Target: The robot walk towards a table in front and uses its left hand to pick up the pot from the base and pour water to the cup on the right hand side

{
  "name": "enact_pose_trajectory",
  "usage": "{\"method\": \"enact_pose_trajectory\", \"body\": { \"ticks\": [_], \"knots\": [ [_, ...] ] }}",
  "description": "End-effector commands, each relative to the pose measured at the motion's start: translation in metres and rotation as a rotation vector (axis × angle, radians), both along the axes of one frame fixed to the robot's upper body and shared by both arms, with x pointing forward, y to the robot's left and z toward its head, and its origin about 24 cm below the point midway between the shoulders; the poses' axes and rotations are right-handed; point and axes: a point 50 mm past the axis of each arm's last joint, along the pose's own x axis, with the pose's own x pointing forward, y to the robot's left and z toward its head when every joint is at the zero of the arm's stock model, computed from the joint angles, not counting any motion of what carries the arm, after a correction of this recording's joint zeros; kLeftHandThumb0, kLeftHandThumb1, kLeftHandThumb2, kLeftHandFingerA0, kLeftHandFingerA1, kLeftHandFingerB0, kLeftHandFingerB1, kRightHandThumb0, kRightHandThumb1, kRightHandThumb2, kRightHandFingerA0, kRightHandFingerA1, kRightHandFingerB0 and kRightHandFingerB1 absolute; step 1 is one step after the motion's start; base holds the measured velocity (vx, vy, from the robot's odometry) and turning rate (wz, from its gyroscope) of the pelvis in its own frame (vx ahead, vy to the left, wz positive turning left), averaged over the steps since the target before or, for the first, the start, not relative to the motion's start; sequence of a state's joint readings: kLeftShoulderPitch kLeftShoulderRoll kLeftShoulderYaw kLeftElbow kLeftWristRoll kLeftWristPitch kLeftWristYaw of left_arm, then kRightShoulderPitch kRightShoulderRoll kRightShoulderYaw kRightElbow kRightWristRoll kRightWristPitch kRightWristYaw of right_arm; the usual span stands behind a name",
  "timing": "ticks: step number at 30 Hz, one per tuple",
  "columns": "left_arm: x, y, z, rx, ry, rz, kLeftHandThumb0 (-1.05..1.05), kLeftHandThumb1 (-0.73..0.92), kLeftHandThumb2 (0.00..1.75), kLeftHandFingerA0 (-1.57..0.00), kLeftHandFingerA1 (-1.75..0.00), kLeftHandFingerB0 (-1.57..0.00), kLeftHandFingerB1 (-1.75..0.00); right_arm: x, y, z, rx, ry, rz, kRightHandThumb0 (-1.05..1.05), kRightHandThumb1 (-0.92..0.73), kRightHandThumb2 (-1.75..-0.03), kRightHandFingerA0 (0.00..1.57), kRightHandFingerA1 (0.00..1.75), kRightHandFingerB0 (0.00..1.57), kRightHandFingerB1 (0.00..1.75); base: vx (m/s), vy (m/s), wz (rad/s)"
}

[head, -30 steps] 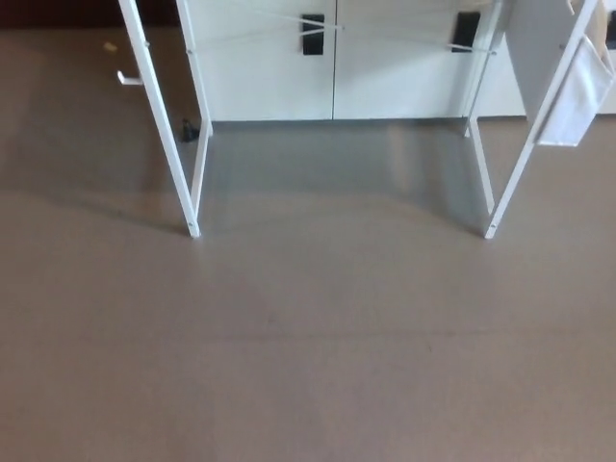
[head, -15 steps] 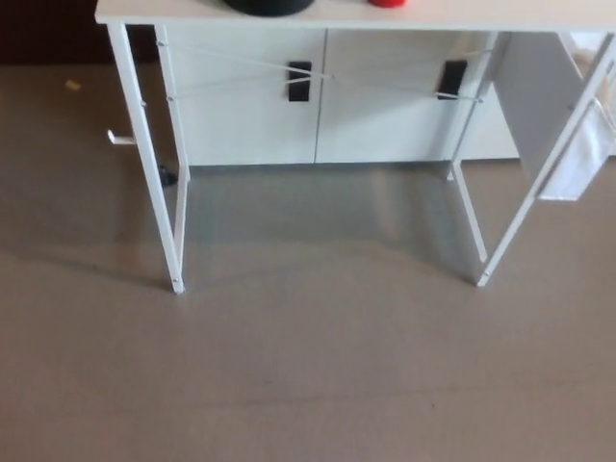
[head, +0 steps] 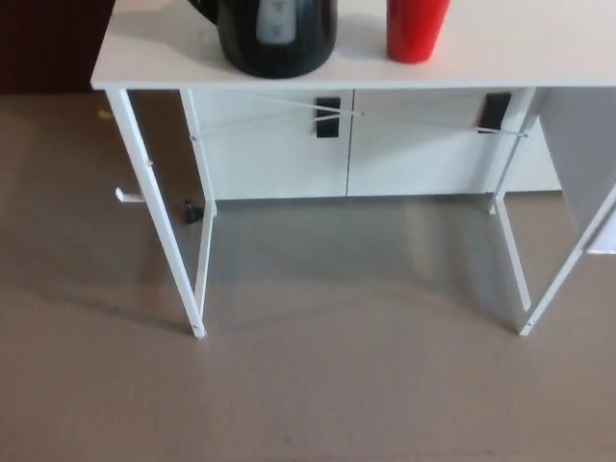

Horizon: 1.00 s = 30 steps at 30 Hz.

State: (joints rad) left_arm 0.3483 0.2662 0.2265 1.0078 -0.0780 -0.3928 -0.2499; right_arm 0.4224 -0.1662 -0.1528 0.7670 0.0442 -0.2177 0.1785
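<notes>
You get one view only: head camera, standing off from the white tabletop (head: 500, 60), looking forward and steeply down. Near tabletop edge sits high in view; bare floor (head: 318, 385) fills most.

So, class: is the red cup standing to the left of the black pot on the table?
No, the cup stands to the right of the pot on the white table.

I see the black plastic pot (head: 274, 37) standing on the white flat-topped table (head: 539, 60), toward its left end. The red cylindrical cup (head: 416, 29) stands on the same top, near the pot's right side and apart from it. A white two-door cabinet (head: 414, 159) sits behind the table legs.
</notes>
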Motion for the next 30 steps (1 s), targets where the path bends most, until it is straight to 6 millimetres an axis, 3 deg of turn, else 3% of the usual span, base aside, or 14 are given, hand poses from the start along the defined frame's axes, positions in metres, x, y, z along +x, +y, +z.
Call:
{"method": "enact_pose_trajectory", "body": {
  "ticks": [1,2,3,5,8,9,10,12,15,17,26,27,30],
  "knots": [
    [0.0037,0.0094,0.0043,0.010,-0.012,0.012,-0.26,0.57,0.57,-0.47,-0.39,-0.39,-0.34,0.0038,-0.0039,0.0035,-0.039,0.000,0.026,-0.30,-0.47,-0.66,0.53,0.52,0.38,0.46,0.19,0.097,-0.11],
    [0.0036,0.0097,0.0042,0.009,-0.011,0.014,-0.26,0.57,0.57,-0.47,-0.39,-0.39,-0.34,0.0038,-0.0040,0.0035,-0.040,0.001,0.026,-0.30,-0.47,-0.66,0.53,0.52,0.38,0.46,0.24,0.130,-0.13],
    [0.0050,0.0109,0.0047,0.006,-0.009,0.009,-0.27,0.61,0.57,-0.38,-0.35,-0.37,-0.33,0.0039,-0.0039,0.0039,-0.033,-0.010,0.021,-0.23,-0.52,-0.55,0.60,0.51,0.40,0.41,0.24,0.184,-0.11],
    [0.0059,0.0124,0.0060,0.004,-0.008,-0.004,-0.27,0.59,0.57,-0.37,-0.35,-0.37,-0.33,0.0035,-0.0042,0.0040,-0.026,-0.024,0.023,-0.23,-0.53,-0.55,0.59,0.50,0.41,0.41,0.37,0.243,-0.14],
    [0.0054,0.0123,0.0062,0.005,-0.009,-0.006,-0.27,0.59,0.57,-0.37,-0.35,-0.37,-0.33,0.0033,-0.0044,0.0037,-0.028,-0.023,0.027,-0.23,-0.53,-0.55,0.59,0.50,0.41,0.41,0.38,0.282,-0.12],
    [0.0057,0.0112,0.0051,0.014,-0.007,0.003,-0.34,0.53,0.66,-0.39,-0.42,-0.36,-0.40,0.0056,-0.0050,0.0037,-0.025,-0.022,0.023,-0.29,-0.47,-0.65,0.54,0.53,0.38,0.46,0.25,0.239,0.06],
    [0.0059,0.0109,0.0051,0.013,-0.009,0.001,-0.34,0.52,0.67,-0.40,-0.43,-0.35,-0.40,0.0067,-0.0050,0.0041,-0.026,-0.024,0.025,-0.24,-0.53,-0.56,0.57,0.48,0.41,0.41,0.24,0.209,-0.01],
    [0.0062,0.0106,0.0048,0.003,-0.012,0.007,-0.26,0.59,0.57,-0.47,-0.38,-0.37,-0.33,0.0080,-0.0049,0.0045,-0.029,-0.026,0.033,-0.23,-0.54,-0.56,0.57,0.48,0.43,0.41,0.17,0.167,0.06],
    [0.0062,0.0106,0.0047,-0.001,-0.012,0.011,-0.26,0.59,0.57,-0.47,-0.38,-0.37,-0.33,0.0081,-0.0050,0.0044,-0.030,-0.025,0.034,-0.23,-0.54,-0.56,0.57,0.48,0.43,0.41,0.16,0.082,0.08],
    [0.0058,0.0098,0.0046,0.001,-0.013,0.012,-0.34,0.52,0.67,-0.40,-0.43,-0.35,-0.40,0.0082,-0.0049,0.0029,-0.031,-0.021,0.026,-0.28,-0.50,-0.64,0.51,0.51,0.37,0.45,0.19,-0.005,0.08],
    [0.0049,0.0097,0.0047,0.008,-0.014,0.002,-0.35,0.53,0.67,-0.39,-0.42,-0.36,-0.40,0.0077,-0.0064,0.0012,-0.036,-0.011,0.033,-0.24,-0.55,-0.56,0.56,0.47,0.39,0.40,0.29,-0.167,0.16],
    [0.0049,0.0100,0.0043,0.007,-0.010,0.005,-0.34,0.53,0.67,-0.40,-0.43,-0.37,-0.40,0.0077,-0.0062,0.0018,-0.042,-0.014,0.037,-0.33,-0.47,-0.67,0.53,0.53,0.39,0.47,0.25,-0.059,-0.07],
    [0.0085,0.0111,0.0048,0.002,-0.015,0.009,-0.34,0.54,0.67,-0.38,-0.42,-0.36,-0.40,0.0120,-0.0040,0.0030,-0.053,-0.032,0.053,-0.32,-0.48,-0.67,0.53,0.54,0.38,0.47,0.22,0.031,-0.13]
  ]
}}
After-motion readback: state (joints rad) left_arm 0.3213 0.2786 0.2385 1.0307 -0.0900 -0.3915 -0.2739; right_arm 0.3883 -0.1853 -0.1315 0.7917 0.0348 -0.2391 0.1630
